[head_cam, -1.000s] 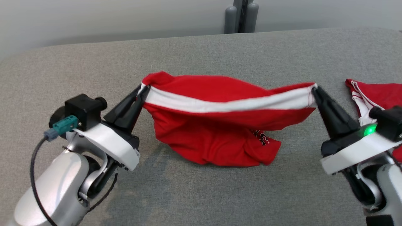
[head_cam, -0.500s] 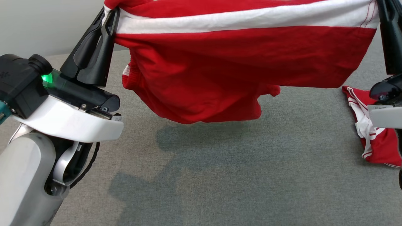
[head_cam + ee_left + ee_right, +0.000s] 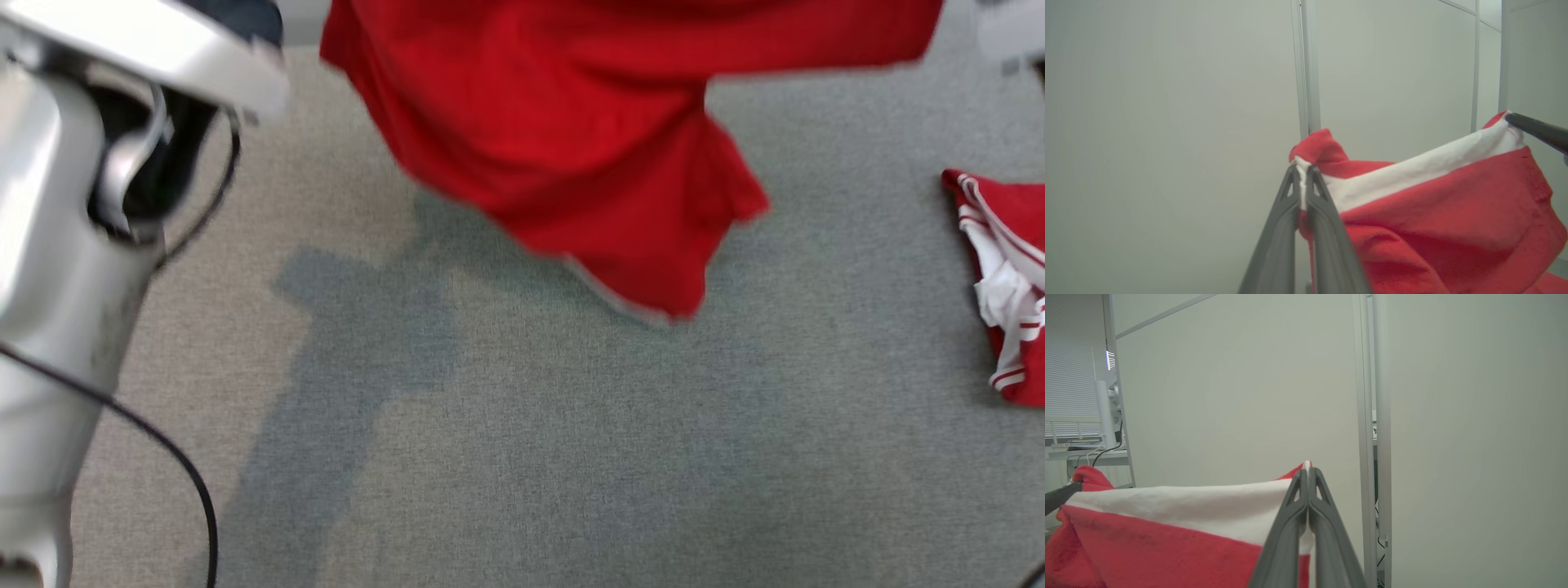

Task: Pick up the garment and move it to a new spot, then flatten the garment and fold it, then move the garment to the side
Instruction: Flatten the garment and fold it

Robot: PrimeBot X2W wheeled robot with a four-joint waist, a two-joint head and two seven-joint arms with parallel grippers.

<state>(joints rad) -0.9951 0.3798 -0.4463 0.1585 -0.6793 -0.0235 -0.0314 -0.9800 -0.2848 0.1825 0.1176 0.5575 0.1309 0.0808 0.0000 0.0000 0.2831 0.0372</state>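
One stage of three underway, by my read. Pick-up done: garment (image 3: 588, 139) is off the counter (image 3: 522, 474), hanging in air over the far-middle area. Low hem dangles and looks clear of the surface, but motion blur, so not certain. Not yet laid at a new spot; flatten, fold and move-aside all left to do.

L arm: left end effector (image 3: 1301, 169) pinched together, clamped on the left end of the white band (image 3: 1412, 179).
R arm: right end effector (image 3: 1307, 470) likewise pressed tight on the band's right end.

Band stretched btwn the two, approx taut; red body sags below it.

Second red/white garment (image 3: 1000, 278) lies crumpled at the counter's right edge, well apart from the hanging one. Will keep clear of it on set-down.
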